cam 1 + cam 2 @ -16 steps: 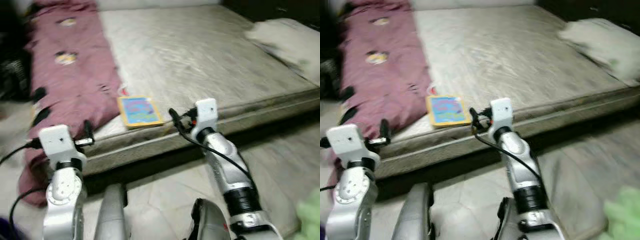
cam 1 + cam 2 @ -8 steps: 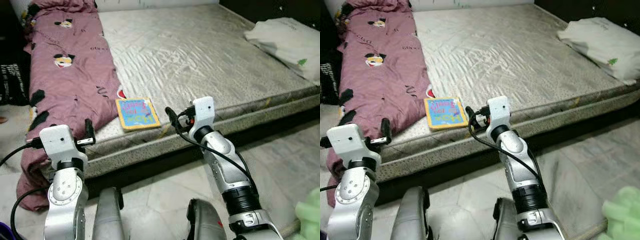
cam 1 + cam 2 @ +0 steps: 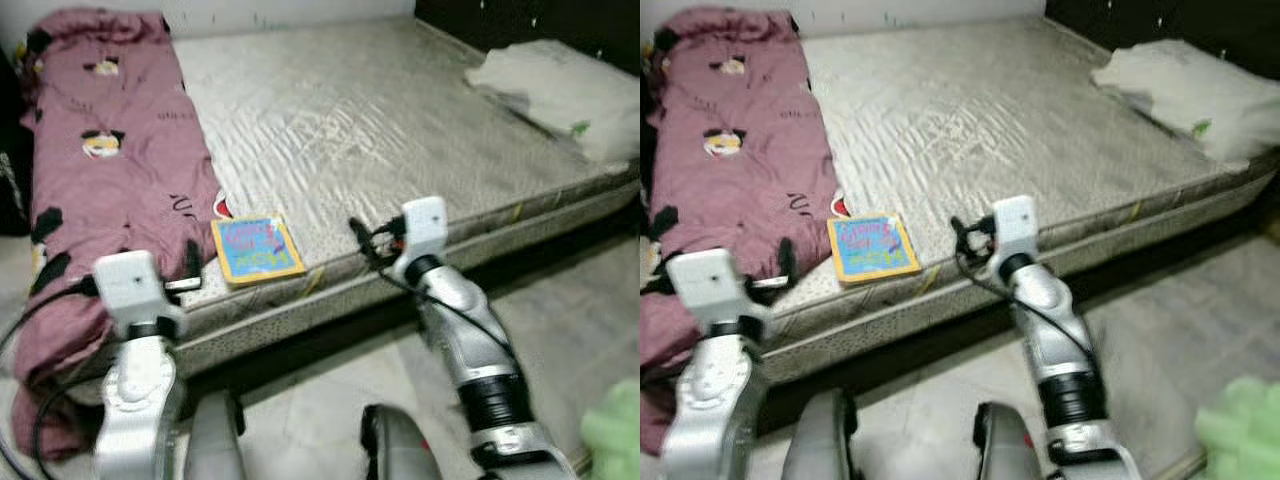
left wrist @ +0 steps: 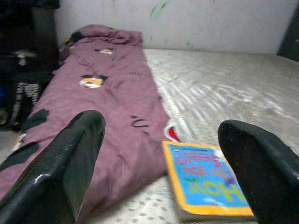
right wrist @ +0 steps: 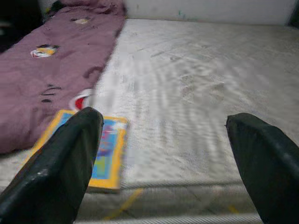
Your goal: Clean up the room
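A thin book (image 3: pixel 256 249) with a yellow border and blue cover lies flat on the bare grey mattress (image 3: pixel 370 120), near its front edge and beside a maroon blanket (image 3: pixel 110 180). My left gripper (image 3: pixel 188 266) hovers at the bed's front edge just left of the book, open and holding nothing; in its wrist view the book (image 4: pixel 205 179) lies between the spread fingers (image 4: pixel 65 172). Open too and holding nothing, my right gripper (image 3: pixel 362 238) stays at the mattress edge to the right of the book (image 5: pixel 100 154).
The blanket, printed with cartoon mice, covers the bed's left side and hangs over its corner. A pale pillow (image 3: pixel 555 90) lies at the far right of the mattress. Tiled floor (image 3: pixel 590 310) runs in front of the bed, with something light green (image 3: pixel 612 430) at lower right.
The whole picture has shifted as the camera and both grippers moved, so the book now sits nearer my left gripper and farther from my right. Both grippers stay open.
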